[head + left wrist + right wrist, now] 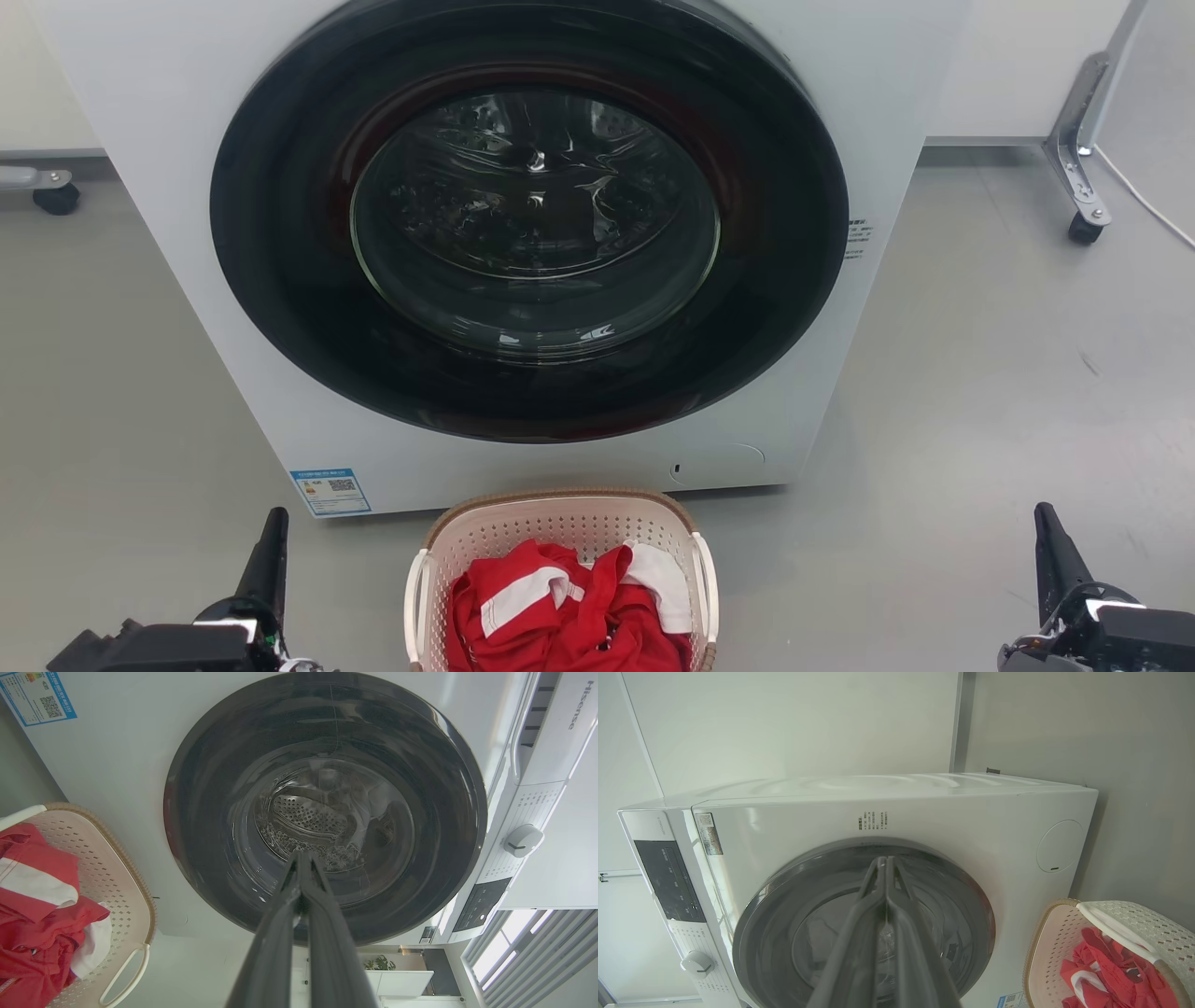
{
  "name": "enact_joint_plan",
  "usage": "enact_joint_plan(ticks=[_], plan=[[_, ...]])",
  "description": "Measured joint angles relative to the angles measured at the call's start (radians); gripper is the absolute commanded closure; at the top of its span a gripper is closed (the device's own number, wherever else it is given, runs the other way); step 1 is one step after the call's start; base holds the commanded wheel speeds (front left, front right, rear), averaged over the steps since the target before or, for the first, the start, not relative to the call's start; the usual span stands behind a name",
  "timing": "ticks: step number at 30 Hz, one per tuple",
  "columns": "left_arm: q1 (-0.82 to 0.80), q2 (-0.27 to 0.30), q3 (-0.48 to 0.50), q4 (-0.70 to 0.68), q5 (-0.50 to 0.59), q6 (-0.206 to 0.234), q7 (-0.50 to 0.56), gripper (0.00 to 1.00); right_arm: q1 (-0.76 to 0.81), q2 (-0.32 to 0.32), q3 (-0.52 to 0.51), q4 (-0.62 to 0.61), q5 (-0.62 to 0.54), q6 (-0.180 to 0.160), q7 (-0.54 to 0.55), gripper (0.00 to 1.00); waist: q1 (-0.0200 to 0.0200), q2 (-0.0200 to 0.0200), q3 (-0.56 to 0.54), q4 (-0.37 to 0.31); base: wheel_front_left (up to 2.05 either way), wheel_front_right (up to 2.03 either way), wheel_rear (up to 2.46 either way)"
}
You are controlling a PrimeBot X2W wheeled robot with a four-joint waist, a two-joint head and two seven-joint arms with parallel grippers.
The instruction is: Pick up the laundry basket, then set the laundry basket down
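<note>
The laundry basket [560, 527] is cream-white perforated plastic with a brown woven rim and white side handles. It stands on the floor at the foot of the washing machine, holding red and white clothes [560, 607]. It also lies at the left edge of the left wrist view, laundry basket [117, 882], and at the lower right of the right wrist view, laundry basket [1134, 924]. My left gripper [271, 537] hangs left of the basket, fingers together, touching nothing. Far to the basket's right my right gripper [1046, 527] is likewise shut and empty. Both point toward the machine.
A white front-loading washing machine [187, 233] with a dark round door [528, 215], shut, stands right behind the basket. Grey floor [980, 392] spreads on both sides. A castor [56, 196] sits far left and a wheeled metal leg [1074, 177] with a white cable far right.
</note>
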Motion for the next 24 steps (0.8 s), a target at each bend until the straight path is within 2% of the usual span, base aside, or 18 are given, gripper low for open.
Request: enact_joint_plan(ticks=[24], plan=[[0.000, 0.000, 0.000, 0.000, 0.000, 0.000, 0.000, 1.00, 0.000, 0.000, 0.000, 0.000, 0.001, 0.000, 0.000, 1.00, 0.0000, 0.0000, 0.000, 0.000, 0.00, 0.00, 0.00]])
